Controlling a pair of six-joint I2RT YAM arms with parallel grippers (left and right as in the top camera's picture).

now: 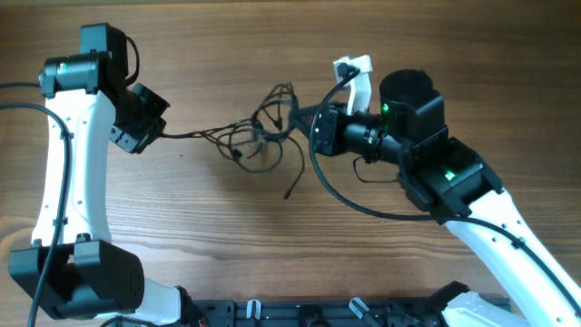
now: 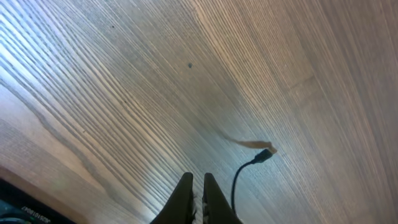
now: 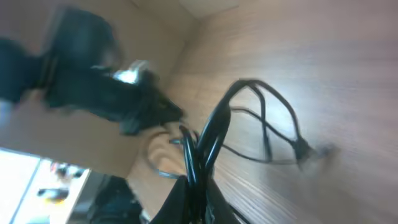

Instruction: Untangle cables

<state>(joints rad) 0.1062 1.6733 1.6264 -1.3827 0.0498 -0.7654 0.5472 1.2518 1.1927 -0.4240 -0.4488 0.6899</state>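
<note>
The left pincer (image 1: 160,133) sat closed near the left edge of the table (image 1: 272,236), its jaws pressed narrow on a thin black strand that ran rightward from its tip into the cables (image 1: 259,136). In the left wrist view, a loose cord curled up just beside the closed fingers (image 2: 185,194) and ended in a small plug end (image 2: 267,154) in the air above the wood. The cables lay bunched in a loose knot between the two pincers, with one stray end trailing toward the table's near side. The right pincer (image 1: 298,120) was clamped on the knot's right side, and its wrist view showed several cords gathered between its jaws. The table was bare brown wood grain, and the room beyond was too blurred to make out.
</note>
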